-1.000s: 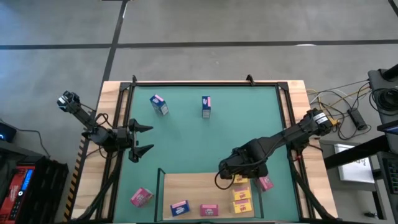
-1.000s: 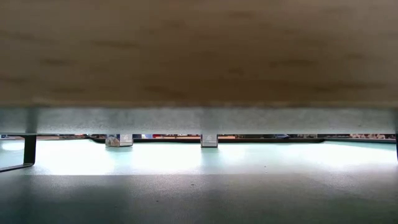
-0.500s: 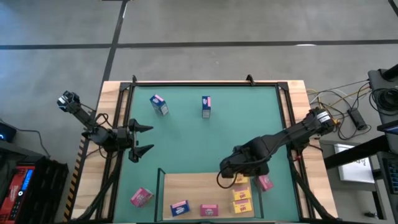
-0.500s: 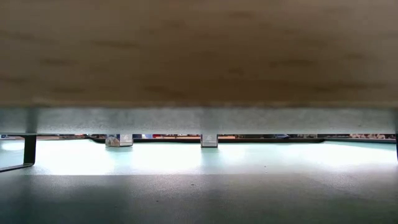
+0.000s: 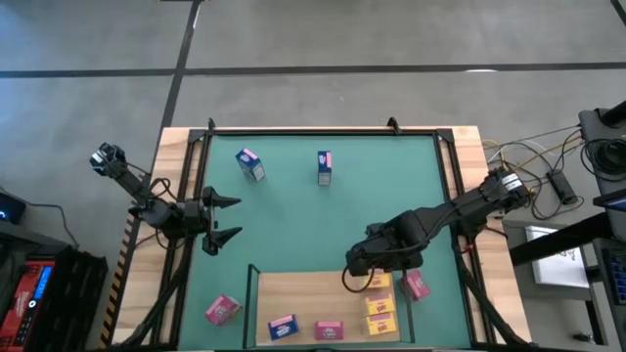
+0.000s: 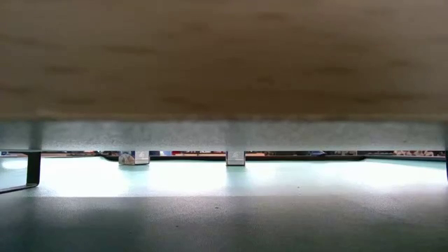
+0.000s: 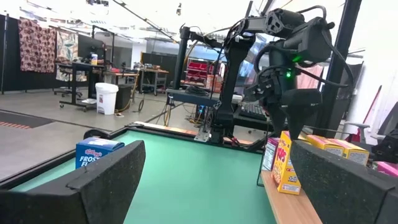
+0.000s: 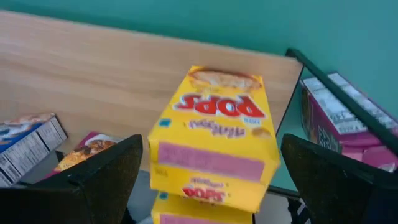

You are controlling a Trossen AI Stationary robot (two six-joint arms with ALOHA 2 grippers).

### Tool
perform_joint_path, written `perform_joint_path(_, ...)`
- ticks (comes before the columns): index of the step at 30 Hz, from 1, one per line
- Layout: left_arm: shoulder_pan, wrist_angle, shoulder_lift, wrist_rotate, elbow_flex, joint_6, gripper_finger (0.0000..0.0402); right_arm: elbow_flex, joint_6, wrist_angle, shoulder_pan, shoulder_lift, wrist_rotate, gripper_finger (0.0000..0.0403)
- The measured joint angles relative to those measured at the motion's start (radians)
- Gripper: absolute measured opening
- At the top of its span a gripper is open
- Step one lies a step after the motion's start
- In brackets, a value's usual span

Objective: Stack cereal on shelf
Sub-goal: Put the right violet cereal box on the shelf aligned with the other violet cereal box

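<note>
My left gripper (image 5: 227,220) waits spread wide over the green mat (image 5: 323,225); my right gripper (image 8: 211,186), fingers wide, straddles a glossy yellow cardboard cereal box (image 8: 214,140) stacked on the smooth light-wood shelf (image 8: 93,68)

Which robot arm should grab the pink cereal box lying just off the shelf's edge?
Probably the right: its open claw hovers over the yellow boxes, right beside that pink box. The left claw waits far across the mat.

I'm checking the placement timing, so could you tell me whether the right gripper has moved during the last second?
Barely: the right gripper, open, stays over the shelf's back edge.
</note>
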Motion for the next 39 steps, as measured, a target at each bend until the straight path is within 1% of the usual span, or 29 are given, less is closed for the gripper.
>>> perform_joint_path(8,0.000,0.000,0.000,0.000,0.000,0.000,0.0384,0.000,-0.105,-0.009,-0.067,-0.001,0.008,0.0371)
perform_joint_path(11,0.000,0.000,0.000,0.000,0.000,0.000,0.0384,0.000,-0.143,-0.017,-0.098,-0.001,0.026,0.0371)
perform_joint_path(16,0.000,0.000,0.000,0.000,0.000,0.000,0.0384,0.000,-0.133,-0.020,-0.155,-0.002,0.043,0.0371)
perform_joint_path(19,0.000,0.000,0.000,0.000,0.000,0.000,0.0384,0.000,-0.148,-0.019,-0.182,-0.002,0.075,0.0371)
perform_joint_path(22,0.000,0.000,0.000,0.000,0.000,0.000,0.0384,0.000,-0.233,-0.015,-0.205,-0.002,0.108,0.0371)
perform_joint_path(26,0.000,0.000,0.000,0.000,0.000,0.000,0.0384,0.000,-0.403,0.014,-0.232,-0.002,0.111,0.0371)
perform_joint_path(29,0.000,0.000,0.000,0.000,0.000,0.000,0.0384,0.000,-0.465,0.024,-0.248,-0.002,0.111,0.0370)
perform_joint_path(33,0.000,0.000,0.000,0.000,0.000,0.000,0.0384,0.000,-0.463,0.025,-0.255,-0.002,0.111,0.0370)
perform_joint_path(37,0.000,0.000,0.000,0.000,0.000,0.000,0.0384,0.000,-0.393,0.023,-0.254,-0.003,0.120,0.0370)
perform_joint_path(39,0.000,0.000,0.000,0.000,0.000,0.000,0.0384,-0.001,-0.415,0.005,-0.254,-0.011,0.127,0.0370)
